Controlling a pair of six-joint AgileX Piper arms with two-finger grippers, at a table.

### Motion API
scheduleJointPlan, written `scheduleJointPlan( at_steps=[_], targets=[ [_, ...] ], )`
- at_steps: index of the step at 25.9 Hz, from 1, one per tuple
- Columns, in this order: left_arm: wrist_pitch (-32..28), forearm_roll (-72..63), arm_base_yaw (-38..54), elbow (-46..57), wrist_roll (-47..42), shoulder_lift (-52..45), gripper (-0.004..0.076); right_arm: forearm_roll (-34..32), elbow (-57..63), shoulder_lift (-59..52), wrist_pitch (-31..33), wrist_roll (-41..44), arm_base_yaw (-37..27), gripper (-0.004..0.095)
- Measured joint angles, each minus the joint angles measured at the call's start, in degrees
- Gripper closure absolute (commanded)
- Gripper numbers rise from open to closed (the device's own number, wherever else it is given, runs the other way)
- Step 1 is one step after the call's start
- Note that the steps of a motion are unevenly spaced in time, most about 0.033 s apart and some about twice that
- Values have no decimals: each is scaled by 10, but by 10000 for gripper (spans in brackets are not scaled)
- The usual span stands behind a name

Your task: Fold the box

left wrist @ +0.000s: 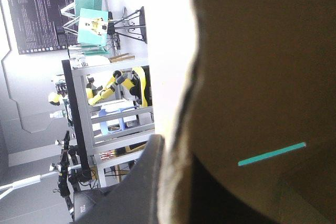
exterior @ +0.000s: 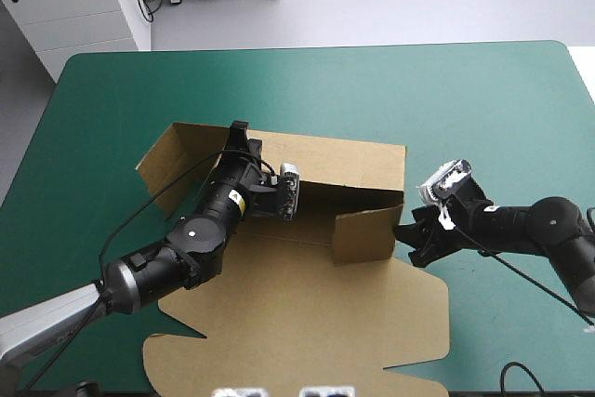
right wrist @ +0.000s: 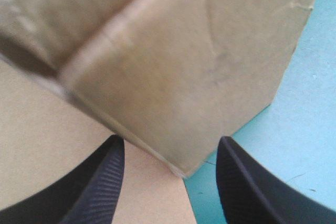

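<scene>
two walls raised. box (exterior: 307, 323) looks light, stiff, bends at creases. left gripper (exterior: 244, 139) clamps far wall (exterior: 344, 160); right gripper (right wrist: 170, 145) wide at corner flap (exterior: 367, 234), likely best hold.

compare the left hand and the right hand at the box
The left hand is up at the back wall of the box, shut on its top edge; the right hand is low by the short side wall, open, gripping nothing. Both face the box.
</scene>
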Motion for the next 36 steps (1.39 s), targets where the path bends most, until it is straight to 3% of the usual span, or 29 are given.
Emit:
scheduleJointPlan(
  at_steps=[7,13,21,26,30,36],
  targets=[
    [0,0,0,0,0,0,731,-25,3,-50,10,41,0,404],
    [3,0,0,0,1,0,730,-23,32,-55,-17,41,0,404],
    [3,1,0,0,4,0,730,67,35,-35,-49,-32,0,403],
    [2,0,-2,0,4,0,730,79,35,-25,-76,-38,26,411],
    [0,-1,-2,0,0,0,730,81,35,-20,-123,-40,68,526],
    [2,-13,-2,0,0,0,730,83,35,-6,-166,-34,85,844]
  ],
)
